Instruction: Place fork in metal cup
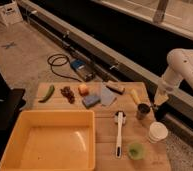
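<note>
Though the gripper (160, 96) hangs just above & to the right of the metal cup (143, 111), I can't tell its grip state; a pale bit (162, 100) at its tip may be the fork, not certain; cup stands on the table (105, 126), right part, near a white cup (157, 132); nothing visibly pokes out of it, so placing prob. not done yet.

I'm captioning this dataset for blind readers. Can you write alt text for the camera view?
A white robot arm's gripper hangs close beside a metal cup near the edge of a wooden table. A large yellow bin, a white cup and small food items share the table.
</note>
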`<act>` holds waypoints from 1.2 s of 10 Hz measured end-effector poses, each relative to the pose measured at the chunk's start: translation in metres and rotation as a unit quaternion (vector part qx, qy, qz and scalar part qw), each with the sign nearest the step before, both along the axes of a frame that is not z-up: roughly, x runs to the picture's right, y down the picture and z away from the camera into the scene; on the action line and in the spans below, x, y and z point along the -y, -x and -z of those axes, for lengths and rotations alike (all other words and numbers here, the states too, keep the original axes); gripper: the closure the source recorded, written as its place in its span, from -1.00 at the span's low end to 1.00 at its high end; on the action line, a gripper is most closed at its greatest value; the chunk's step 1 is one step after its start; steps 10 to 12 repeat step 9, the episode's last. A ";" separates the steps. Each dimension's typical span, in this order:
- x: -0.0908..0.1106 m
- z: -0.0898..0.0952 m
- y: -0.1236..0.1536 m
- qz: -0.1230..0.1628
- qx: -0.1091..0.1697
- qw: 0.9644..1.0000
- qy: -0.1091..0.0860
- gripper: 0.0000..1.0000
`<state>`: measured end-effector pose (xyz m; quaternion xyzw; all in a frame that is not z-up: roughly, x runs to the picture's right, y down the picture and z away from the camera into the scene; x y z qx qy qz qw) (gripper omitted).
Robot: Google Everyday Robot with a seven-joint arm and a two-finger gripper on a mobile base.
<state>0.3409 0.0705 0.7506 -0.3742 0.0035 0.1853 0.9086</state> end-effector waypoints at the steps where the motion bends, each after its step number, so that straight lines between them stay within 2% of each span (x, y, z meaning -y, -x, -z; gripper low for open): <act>1: -0.002 -0.002 -0.001 -0.004 0.000 1.000 0.003 0.28; 2: -0.003 -0.005 -0.001 -0.008 0.001 1.000 0.006 0.03; 5: -0.004 -0.010 0.000 -0.015 0.003 1.000 0.010 -0.52; 6: -0.005 -0.012 -0.001 -0.018 0.003 1.000 0.011 -0.60; 12: -0.003 -0.017 0.002 -0.018 0.009 1.000 0.012 -0.60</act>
